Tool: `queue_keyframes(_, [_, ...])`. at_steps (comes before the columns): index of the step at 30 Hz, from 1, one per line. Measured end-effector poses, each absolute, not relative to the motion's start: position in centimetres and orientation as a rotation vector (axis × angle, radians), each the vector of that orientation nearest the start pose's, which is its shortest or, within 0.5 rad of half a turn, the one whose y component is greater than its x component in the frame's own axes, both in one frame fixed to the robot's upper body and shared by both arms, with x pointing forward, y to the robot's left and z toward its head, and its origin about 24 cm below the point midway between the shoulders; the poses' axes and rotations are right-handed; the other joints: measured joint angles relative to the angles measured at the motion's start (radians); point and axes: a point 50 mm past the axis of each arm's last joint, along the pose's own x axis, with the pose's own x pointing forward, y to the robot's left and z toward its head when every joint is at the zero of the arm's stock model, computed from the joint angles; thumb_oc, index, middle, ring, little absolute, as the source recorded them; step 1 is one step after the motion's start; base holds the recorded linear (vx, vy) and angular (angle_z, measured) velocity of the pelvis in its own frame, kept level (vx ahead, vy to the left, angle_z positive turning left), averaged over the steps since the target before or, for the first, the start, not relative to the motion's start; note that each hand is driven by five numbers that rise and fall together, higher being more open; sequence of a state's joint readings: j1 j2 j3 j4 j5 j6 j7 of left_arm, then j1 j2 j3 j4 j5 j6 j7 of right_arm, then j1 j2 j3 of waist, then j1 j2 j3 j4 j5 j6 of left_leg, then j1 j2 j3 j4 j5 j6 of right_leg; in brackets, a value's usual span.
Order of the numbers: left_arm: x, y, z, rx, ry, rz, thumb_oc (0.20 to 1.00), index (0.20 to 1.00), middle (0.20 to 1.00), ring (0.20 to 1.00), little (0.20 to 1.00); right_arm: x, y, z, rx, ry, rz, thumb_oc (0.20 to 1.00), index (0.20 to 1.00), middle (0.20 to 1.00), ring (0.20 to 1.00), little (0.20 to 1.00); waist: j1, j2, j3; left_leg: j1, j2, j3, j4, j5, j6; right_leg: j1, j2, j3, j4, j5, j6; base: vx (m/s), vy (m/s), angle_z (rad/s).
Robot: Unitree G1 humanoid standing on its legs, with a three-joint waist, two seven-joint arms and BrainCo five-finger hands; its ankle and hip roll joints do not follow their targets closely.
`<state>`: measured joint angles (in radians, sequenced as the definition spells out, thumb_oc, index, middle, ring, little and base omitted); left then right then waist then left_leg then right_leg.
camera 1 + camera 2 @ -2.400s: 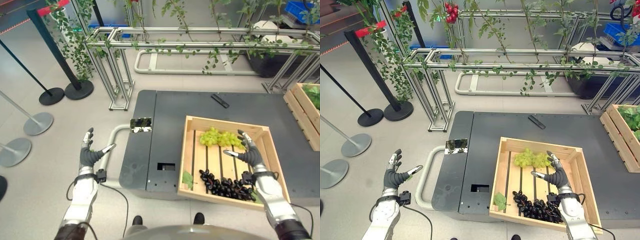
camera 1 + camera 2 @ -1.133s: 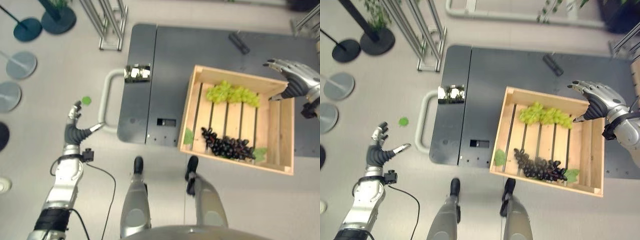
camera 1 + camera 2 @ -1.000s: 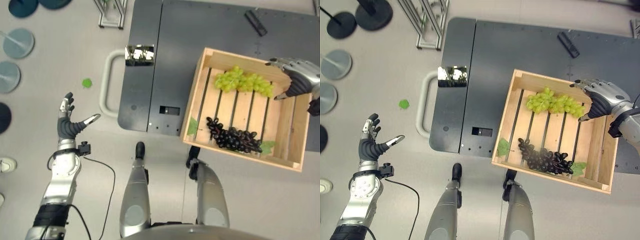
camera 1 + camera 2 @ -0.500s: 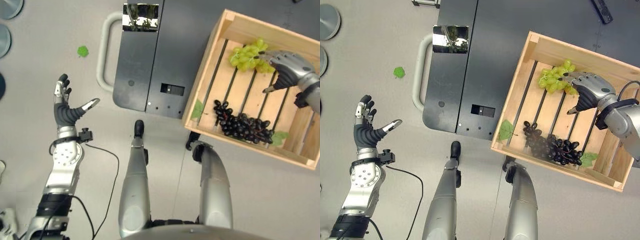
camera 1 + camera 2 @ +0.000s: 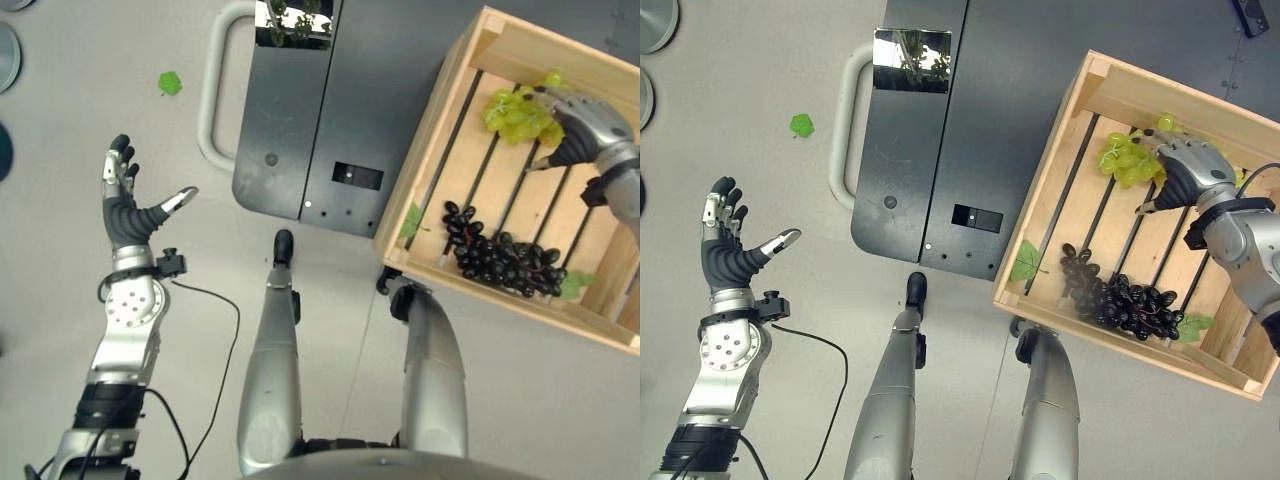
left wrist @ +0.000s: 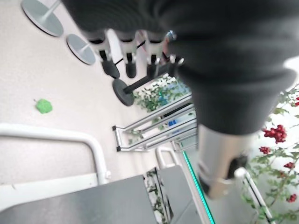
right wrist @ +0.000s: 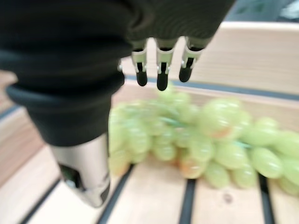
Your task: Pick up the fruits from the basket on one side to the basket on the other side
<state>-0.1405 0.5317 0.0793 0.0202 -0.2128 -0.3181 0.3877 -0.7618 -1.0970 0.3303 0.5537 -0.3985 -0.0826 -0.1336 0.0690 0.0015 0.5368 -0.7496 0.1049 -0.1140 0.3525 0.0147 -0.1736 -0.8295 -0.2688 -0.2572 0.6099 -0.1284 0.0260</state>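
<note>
The right hand [image 5: 1185,170] is reaching into the wooden crate [image 5: 1110,90] and hovering over the green grapes [image 5: 1125,160], which are lying on the slats by the crate's far wall; its fingers [image 7: 161,70] are pointing out nearly straight above the bunch and its thumb [image 7: 84,172] is standing apart beside it, so the hand is open and is closing on nothing; whether the fingertips are touching the grapes I cannot tell.

The dark grapes [image 5: 1115,295] are lying in the same crate, nearer the robot, well apart from the green bunch; one green leaf [image 5: 1025,265] is sitting at the crate's near left corner and another [image 5: 1190,325] is lying just beside the dark bunch on its right.

The crate is resting on a dark grey cart [image 5: 970,120] with a pale loop handle [image 5: 840,110] on its left side and a shiny plate [image 5: 910,47] on its top.

The left hand [image 5: 728,262] is hanging over the floor [image 5: 760,60] well to the left of the cart, palm facing the cart, fingers spread and straight, thumb out, holding nothing; a small green leaf [image 5: 801,124] is lying on the floor between it and the handle.
</note>
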Motion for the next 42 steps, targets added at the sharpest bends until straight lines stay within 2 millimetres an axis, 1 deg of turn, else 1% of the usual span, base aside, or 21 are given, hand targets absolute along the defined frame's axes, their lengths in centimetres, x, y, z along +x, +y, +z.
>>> queue_keyframes(3, [26.5, 26.1, 14.4, 0.212, -0.519, 0.387, 1.0, 1.0, 1.0, 1.0, 1.0, 34.0, -32.6, 25.8, -1.441, -0.253, -0.375, 1.0, 1.0, 1.0, 1.0, 1.0, 0.001, 0.0, 0.0, -0.002, -0.003, 0.0, -0.002, 0.001, -0.001, -0.005, 0.001, 0.003, -0.001, 0.001, 0.0, 0.0, 0.0, 0.0])
queue_keyframes(6, [26.5, 26.0, 14.3, 0.201, -0.515, 0.382, 1.0, 1.0, 1.0, 1.0, 1.0, 34.1, -32.7, 26.7, -1.431, -0.284, -0.419, 1.0, 1.0, 1.0, 1.0, 1.0, 0.0, 0.0, 0.0, -0.007, -0.003, 0.001, -0.002, 0.001, -0.001, -0.009, 0.002, 0.002, 0.001, 0.002, 0.0, 0.0, 0.0, 0.0])
queue_keyframes(8, [26.6, 25.9, 14.4, 0.2, -0.519, 0.382, 1.0, 1.0, 1.0, 1.0, 1.0, 34.2, -33.2, 26.9, -1.423, -0.277, -0.452, 1.0, 1.0, 1.0, 1.0, 1.0, 0.003, 0.0, 0.0, -0.011, -0.004, 0.0, -0.001, 0.001, -0.001, -0.01, 0.0, 0.002, 0.0, 0.002, 0.001, 0.0, 0.0, 0.0])
queue_keyframes(12, [26.6, 26.0, 14.4, 0.197, -0.521, 0.391, 1.0, 1.0, 1.0, 1.0, 1.0, 34.3, -33.6, 26.6, -1.423, -0.252, -0.473, 1.0, 1.0, 1.0, 1.0, 1.0, 0.006, 0.0, 0.0, -0.012, -0.005, 0.0, 0.002, 0.001, -0.001, -0.009, -0.002, 0.004, -0.001, 0.004, 0.004, 0.0, 0.005, 0.01])
queue_keyframes(16, [26.6, 26.1, 14.4, 0.16, -0.519, 0.403, 1.0, 1.0, 1.0, 1.0, 1.0, 34.7, -34.3, 25.8, -1.365, -0.201, -0.506, 1.0, 1.0, 1.0, 1.0, 1.0, 0.009, 0.0, 0.0, -0.012, -0.006, -0.001, 0.005, 0.002, 0.0, -0.007, -0.002, 0.004, -0.001, 0.006, 0.004, 0.0, 0.0, 0.0])
queue_keyframes(20, [26.7, 26.0, 14.5, 0.149, -0.521, 0.402, 1.0, 1.0, 1.0, 1.0, 1.0, 34.8, -36.0, 25.1, -1.332, -0.087, -0.56, 1.0, 1.0, 1.0, 1.0, 1.0, 0.022, 0.001, -0.001, -0.015, -0.006, -0.001, 0.005, 0.002, 0.001, -0.01, -0.001, 0.004, -0.004, 0.007, 0.003, 0.0, 0.0, 0.0])
queue_keyframes(21, [26.7, 26.0, 14.5, 0.146, -0.521, 0.403, 1.0, 1.0, 1.0, 1.0, 1.0, 34.8, -36.2, 25.1, -1.327, -0.081, -0.564, 1.0, 1.0, 1.0, 1.0, 1.0, 0.023, 0.001, -0.001, -0.016, -0.006, -0.001, 0.005, 0.002, 0.001, -0.011, 0.0, 0.004, -0.004, 0.007, 0.003, 0.0, 0.0, 0.0])
queue_keyframes(32, [26.8, 25.8, 14.4, 0.126, -0.518, 0.394, 1.0, 1.0, 1.0, 1.0, 1.0, 35.4, -36.2, 25.7, -1.309, 0.003, -0.513, 1.0, 1.0, 1.0, 1.0, 1.0, 0.024, 0.001, -0.001, -0.032, -0.008, -0.002, 0.004, 0.002, 0.0, -0.024, -0.001, 0.003, -0.004, 0.007, 0.004, 0.0, 0.0, 0.0])
queue_keyframes(37, [26.8, 25.8, 14.4, 0.125, -0.516, 0.393, 1.0, 1.0, 1.0, 1.0, 1.0, 36.0, -35.5, 25.6, -1.345, 0.027, -0.474, 1.0, 1.0, 1.0, 1.0, 1.0, 0.023, 0.001, -0.001, -0.031, -0.006, -0.002, 0.006, 0.003, 0.0, -0.024, 0.001, 0.004, 0.0, 0.008, 0.003, 0.0, 0.0, 0.0])
queue_keyframes(42, [27.0, 25.4, 14.2, 0.119, -0.508, 0.377, 1.0, 1.0, 1.0, 1.0, 1.0, 36.5, -34.9, 25.4, -1.344, 0.027, -0.461, 1.0, 1.0, 1.0, 1.0, 1.0, 0.02, 0.001, -0.001, -0.031, -0.006, -0.002, 0.007, 0.003, 0.001, -0.025, 0.001, 0.005, 0.001, 0.008, 0.003, 0.0, 0.0, 0.0])
